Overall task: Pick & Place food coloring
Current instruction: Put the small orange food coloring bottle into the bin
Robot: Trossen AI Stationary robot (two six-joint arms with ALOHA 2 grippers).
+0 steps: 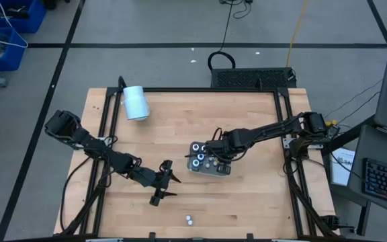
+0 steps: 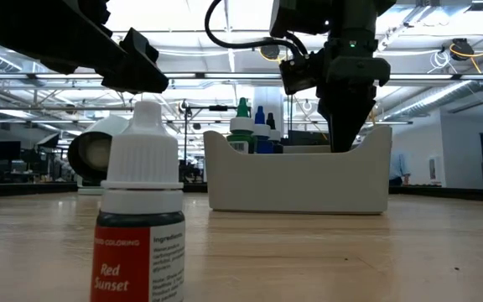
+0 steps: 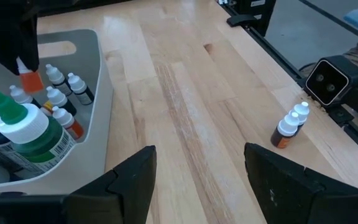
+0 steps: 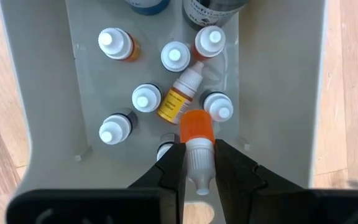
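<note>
A grey tray (image 4: 36,93) stands mid-table and holds several small food coloring bottles (image 4: 145,98) upright, a yellow one (image 4: 178,98) leaning among them, and larger green and blue bottles (image 2: 243,126). My right gripper (image 4: 199,147) points down over the tray (image 1: 195,168), shut on an orange food coloring bottle (image 4: 196,127). Two more small bottles (image 1: 189,219) stand on the wood near the front edge; the low view shows one up close, labelled Red Sunset (image 2: 141,226). My left gripper (image 1: 166,183) hovers open left of the tray, nothing between its fingers (image 3: 135,180). My right gripper pinches the orange bottle's white cap (image 4: 199,164) between its two fingers, coming from above and pointing down. The orange body (image 3: 32,81) hangs below the fingertips, cap up, over the bottles standing in the tray.
A large white cylinder (image 1: 136,102) lies at the table's far left. Dark rails (image 1: 284,128) frame the table. A small camera (image 3: 328,84) sits at the front edge beside the two loose bottles (image 3: 291,127). Bare wood lies between the tray and the front edge.
</note>
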